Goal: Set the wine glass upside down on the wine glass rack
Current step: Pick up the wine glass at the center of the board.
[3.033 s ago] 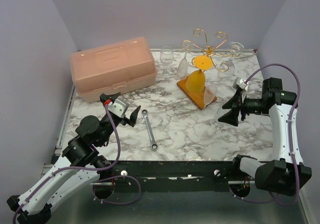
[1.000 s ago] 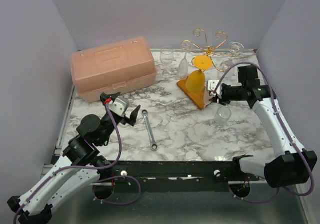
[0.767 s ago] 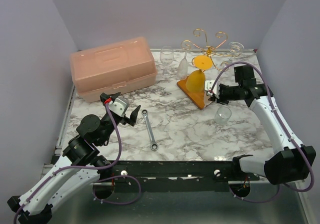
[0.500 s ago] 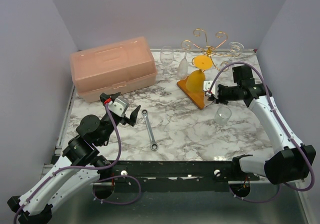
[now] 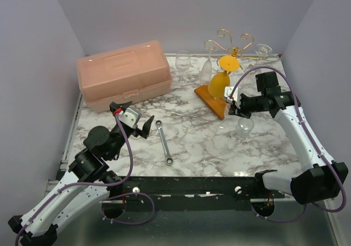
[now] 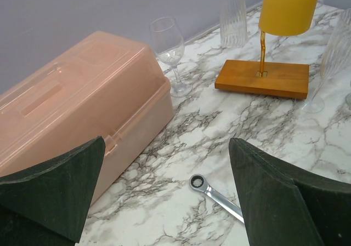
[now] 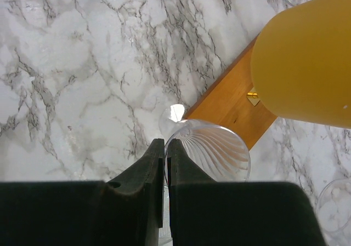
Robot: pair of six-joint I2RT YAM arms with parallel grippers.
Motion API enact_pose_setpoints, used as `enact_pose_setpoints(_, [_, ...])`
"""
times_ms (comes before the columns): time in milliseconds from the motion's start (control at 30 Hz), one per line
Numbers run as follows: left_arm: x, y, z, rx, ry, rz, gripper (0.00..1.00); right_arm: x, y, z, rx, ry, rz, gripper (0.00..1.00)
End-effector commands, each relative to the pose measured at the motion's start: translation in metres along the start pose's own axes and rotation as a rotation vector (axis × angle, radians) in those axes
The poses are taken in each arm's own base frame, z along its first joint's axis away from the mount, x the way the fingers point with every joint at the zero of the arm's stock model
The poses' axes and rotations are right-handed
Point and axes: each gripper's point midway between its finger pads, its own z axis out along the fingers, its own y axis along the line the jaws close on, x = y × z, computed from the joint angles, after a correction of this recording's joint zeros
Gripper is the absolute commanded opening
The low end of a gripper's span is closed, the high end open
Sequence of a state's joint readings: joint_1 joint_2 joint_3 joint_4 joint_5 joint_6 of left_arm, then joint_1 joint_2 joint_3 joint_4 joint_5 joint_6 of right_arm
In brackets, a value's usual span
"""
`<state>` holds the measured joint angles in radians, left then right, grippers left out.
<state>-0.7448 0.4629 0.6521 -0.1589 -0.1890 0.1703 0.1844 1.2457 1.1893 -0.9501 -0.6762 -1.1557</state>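
**The wine glass (image 7: 211, 150) is being pinched at its rim**

It is standing upright on the marble table (image 5: 219, 147), just beside the orange-brown base of the wine glass rack (image 6: 274, 80). Your right gripper (image 7: 165, 143) is squeezing the rim, fingers nearly touching. Your left gripper (image 6: 165, 142) is hovering, fingers spread wide, near the wrench (image 5: 164, 142).

White-grey marble table (image 5: 197, 142) carried whole lot. We spotted peach plastic toolbox (image 5: 123, 73) at rear left, lid shut. Small wine glass (image 5: 182, 61) stood upright just right of it, near back edge. Wine glass rack (image 5: 211, 99) sat on its flat orange-brown base, rear right. Ribbed glass (image 6: 332, 49) had foot on marble just beside that base. We saw round glass (image 5: 245, 126) standing bit nearer us, apart from base. Wrench (image 5: 164, 142) lay flat mid-table, well apart from glasses.
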Motion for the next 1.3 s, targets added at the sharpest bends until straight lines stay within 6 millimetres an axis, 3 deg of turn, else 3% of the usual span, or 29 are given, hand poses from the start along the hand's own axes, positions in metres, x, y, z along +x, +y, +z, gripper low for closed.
enact_pose_setpoints(0, [-0.005, -0.001, 0.0, 0.011, -0.023, -0.017, 0.99, -0.025, 0.01, -0.013, 0.006, -0.07, 0.045, 0.0])
enact_pose_setpoints(1267, [-0.006, 0.0, 0.0, 0.006, -0.026, -0.019, 0.98, -0.012, 0.024, 0.004, -0.063, -0.045, 0.095, 0.0])
